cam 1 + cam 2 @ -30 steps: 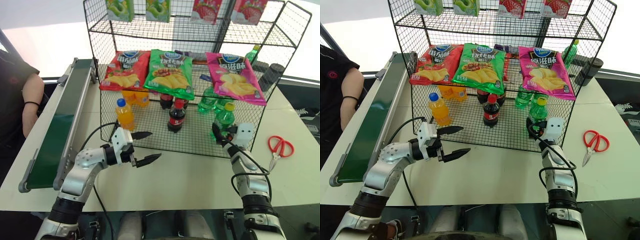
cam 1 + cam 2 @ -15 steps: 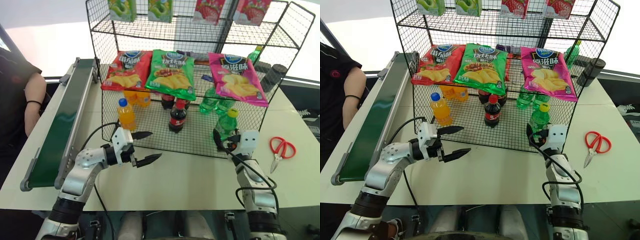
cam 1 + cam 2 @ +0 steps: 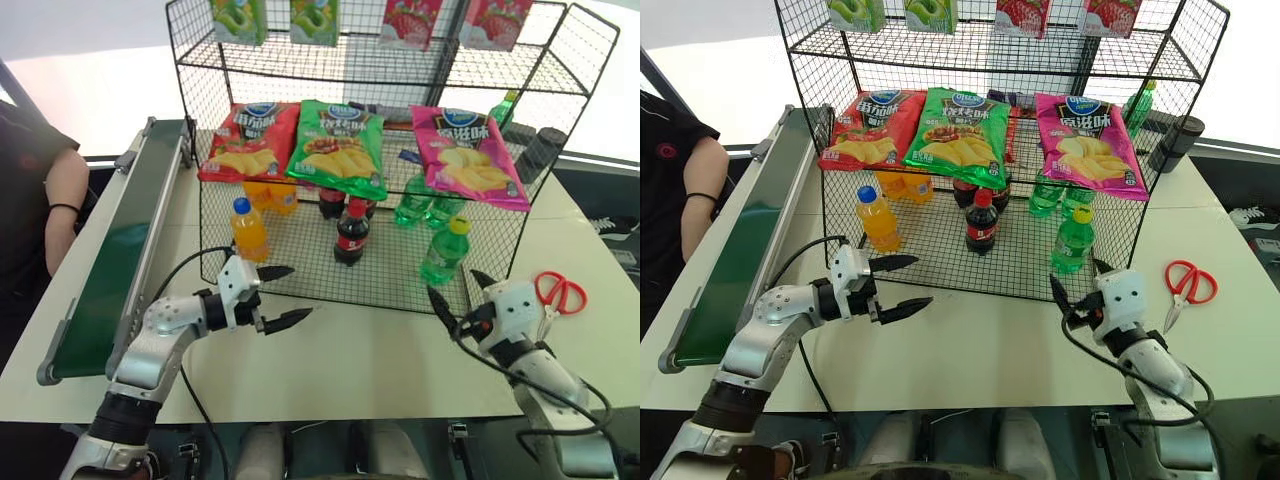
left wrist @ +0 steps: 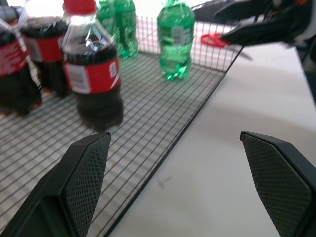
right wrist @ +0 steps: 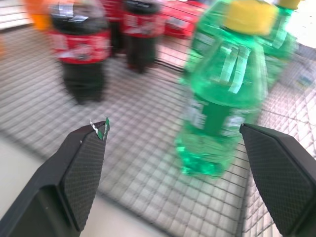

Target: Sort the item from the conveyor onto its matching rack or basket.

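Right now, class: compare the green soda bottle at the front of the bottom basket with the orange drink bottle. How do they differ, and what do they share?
The green soda bottle has a yellow cap; the orange drink bottle has a blue one. The green one stands near the right gripper, the orange near the left gripper. Both stand upright on the basket's grid floor.

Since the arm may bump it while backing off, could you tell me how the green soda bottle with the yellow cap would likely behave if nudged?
The green soda bottle stands upright, tall over a narrow base, on the wire grid of the lowest tier, so it would probably tip rather than slide. It looks full, so likely fairly heavy for its size. Once down, its round body would probably roll.
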Motion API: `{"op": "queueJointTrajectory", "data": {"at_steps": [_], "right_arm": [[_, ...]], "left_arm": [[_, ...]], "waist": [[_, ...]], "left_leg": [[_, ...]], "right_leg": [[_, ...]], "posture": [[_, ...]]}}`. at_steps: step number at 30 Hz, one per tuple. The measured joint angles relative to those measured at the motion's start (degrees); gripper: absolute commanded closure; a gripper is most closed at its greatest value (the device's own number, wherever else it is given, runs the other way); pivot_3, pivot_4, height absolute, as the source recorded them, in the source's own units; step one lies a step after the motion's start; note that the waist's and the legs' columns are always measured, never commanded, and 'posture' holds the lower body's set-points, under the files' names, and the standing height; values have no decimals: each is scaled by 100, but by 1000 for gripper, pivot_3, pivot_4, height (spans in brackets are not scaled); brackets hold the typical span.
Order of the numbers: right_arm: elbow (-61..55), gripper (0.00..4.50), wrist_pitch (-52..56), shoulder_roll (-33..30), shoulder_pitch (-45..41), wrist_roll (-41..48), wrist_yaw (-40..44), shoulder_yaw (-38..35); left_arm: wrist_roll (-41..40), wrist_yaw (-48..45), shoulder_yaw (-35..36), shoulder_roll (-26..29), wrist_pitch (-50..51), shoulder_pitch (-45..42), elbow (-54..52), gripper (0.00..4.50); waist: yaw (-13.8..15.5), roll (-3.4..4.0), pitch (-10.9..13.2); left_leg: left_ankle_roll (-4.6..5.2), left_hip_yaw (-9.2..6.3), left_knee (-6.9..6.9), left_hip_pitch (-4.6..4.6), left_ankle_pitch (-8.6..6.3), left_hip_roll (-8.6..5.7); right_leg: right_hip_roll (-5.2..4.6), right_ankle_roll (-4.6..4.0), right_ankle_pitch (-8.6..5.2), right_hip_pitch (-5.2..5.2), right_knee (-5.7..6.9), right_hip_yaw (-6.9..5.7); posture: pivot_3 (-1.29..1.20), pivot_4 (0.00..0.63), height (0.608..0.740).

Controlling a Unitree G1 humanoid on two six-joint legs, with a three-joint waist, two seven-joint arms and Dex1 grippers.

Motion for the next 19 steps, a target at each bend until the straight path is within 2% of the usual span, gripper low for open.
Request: {"op": "queueJointTrajectory", "data": {"at_steps": [4,9,19], "right_arm": [[-524,86,132,-119,383,341,282,-124],[-778,86,186,-367,959,705,632,-681],[-778,86,201,-453,1062,831,929,-888]], "left_arm": [[4,33,176,189,-25,114,69,0],[34,87,411,428,-28,517,112,0],[31,138,588,506,-28,725,113,0]], "waist": [[7,-1,0],[14,-5,0],[11,-5,0]], "left_leg": [[0,1,-1,5,0,2],[0,2,-1,6,0,1],[0,6,-11,25,-1,1]], "right_leg": [[-3,0,0,5,-2,2],[-7,-1,-1,6,-3,2],[-9,-5,-3,16,-2,5]], "posture": [[0,150,740],[0,150,740],[0,150,740]]}}
